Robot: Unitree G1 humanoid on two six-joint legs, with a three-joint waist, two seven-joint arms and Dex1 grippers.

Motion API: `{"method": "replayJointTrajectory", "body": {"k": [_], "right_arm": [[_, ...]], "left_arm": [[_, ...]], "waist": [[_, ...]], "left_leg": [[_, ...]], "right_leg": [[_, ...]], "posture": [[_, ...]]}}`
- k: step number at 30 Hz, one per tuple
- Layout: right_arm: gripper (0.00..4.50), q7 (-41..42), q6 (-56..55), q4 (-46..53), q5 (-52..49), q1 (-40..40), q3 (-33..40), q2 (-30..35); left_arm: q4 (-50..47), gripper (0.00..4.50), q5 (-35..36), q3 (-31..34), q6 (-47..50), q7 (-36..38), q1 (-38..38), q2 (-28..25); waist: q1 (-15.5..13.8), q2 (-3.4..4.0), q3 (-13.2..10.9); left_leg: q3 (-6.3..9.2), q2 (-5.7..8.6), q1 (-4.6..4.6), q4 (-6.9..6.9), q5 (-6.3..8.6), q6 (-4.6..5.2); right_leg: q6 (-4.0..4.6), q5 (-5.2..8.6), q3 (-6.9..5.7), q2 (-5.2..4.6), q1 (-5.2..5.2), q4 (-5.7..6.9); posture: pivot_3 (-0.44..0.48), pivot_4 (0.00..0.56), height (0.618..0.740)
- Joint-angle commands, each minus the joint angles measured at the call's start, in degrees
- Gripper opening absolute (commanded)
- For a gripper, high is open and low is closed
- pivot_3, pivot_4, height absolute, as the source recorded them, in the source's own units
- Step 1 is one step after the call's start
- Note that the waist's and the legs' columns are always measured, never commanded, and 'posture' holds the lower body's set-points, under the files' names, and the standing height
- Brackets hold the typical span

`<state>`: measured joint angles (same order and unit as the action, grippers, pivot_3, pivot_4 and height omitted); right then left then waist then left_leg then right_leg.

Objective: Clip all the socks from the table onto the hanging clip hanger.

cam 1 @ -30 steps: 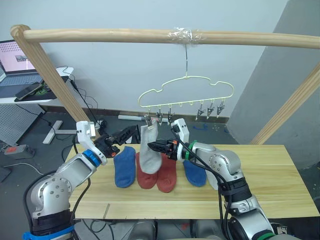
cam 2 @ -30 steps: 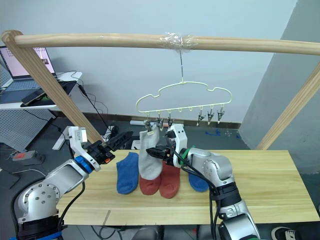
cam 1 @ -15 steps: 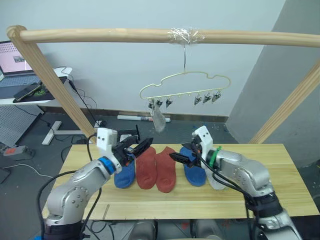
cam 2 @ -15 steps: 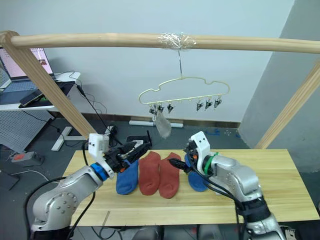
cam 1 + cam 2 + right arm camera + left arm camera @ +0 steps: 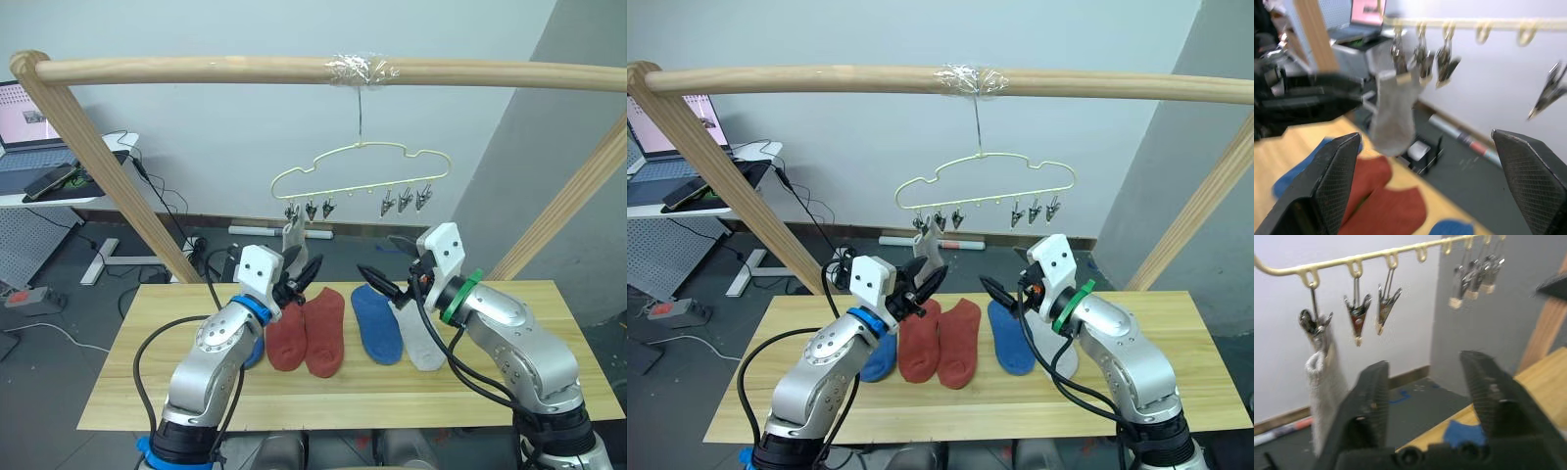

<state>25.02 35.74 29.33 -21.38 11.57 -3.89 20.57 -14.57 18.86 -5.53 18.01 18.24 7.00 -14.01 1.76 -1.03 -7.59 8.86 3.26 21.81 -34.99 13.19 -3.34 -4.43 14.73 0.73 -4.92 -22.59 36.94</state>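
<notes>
Centre of the frame, upper half: clip hanger (image 5: 362, 174) hung by its hook from the wooden pole (image 5: 196, 69), 1 light grey sock (image 5: 292, 238) pinched in the leftmost clip (image 5: 1315, 324), the other clips bare.

Below, on the table (image 5: 549, 392): 2 rust-red socks (image 5: 306, 331) side by side at centre, 1 blue sock (image 5: 377, 323) just right of them, 1 light grey sock (image 5: 423, 338) touching that blue one on its right. Another blue sock (image 5: 878, 358) at lower left, partly hidden behind the left arm.

Left gripper (image 5: 300, 281) raised at centre-left, just under the hanging grey sock, fingers (image 5: 1371, 396) partly open and holding nothing. Right gripper (image 5: 385, 274) at centre-right, above the blue sock, fingers (image 5: 1337, 171) spread wide, likewise holding nothing.

Upper left corner: a laptop (image 5: 27, 117) on a desk in the background.
</notes>
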Motion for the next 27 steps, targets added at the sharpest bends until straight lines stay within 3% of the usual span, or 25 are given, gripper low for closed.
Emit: {"method": "replayJointTrajectory", "body": {"k": [1,15,27], "right_arm": [[4.50,-0.45,-5.29,1.02,1.25,0.44,1.95,-0.36],[4.50,6.94,-9.50,-0.16,-3.54,0.84,2.09,1.07],[4.50,5.36,-6.22,2.91,-7.90,1.69,2.51,0.87]], "left_arm": [[2.93,2.11,-2.43,-0.26,-2.81,-1.06,3.01,2.33],[15.15,2.11,-6.23,3.09,-9.23,-3.74,11.66,8.25],[22.39,2.11,-7.31,4.78,-13.62,-4.06,16.33,9.74]], "waist": [[0.03,-0.01,0.00],[0.43,-0.01,-0.02],[0.64,-0.02,-0.02]], "left_leg": [[0.00,0.01,0.00,-0.02,0.00,0.01],[0.06,0.03,-0.10,-0.09,-0.01,0.02],[0.12,0.04,-0.11,-0.14,-0.01,0.02]], "right_leg": [[-0.02,-0.01,-0.01,0.00,0.03,0.00],[-0.08,-0.04,-0.06,0.00,0.21,-0.04],[-0.08,-0.04,-0.11,0.00,0.25,-0.03]], "posture": [[-0.091,0.097,0.740],[-0.109,0.107,0.740],[-0.128,0.108,0.740]]}}
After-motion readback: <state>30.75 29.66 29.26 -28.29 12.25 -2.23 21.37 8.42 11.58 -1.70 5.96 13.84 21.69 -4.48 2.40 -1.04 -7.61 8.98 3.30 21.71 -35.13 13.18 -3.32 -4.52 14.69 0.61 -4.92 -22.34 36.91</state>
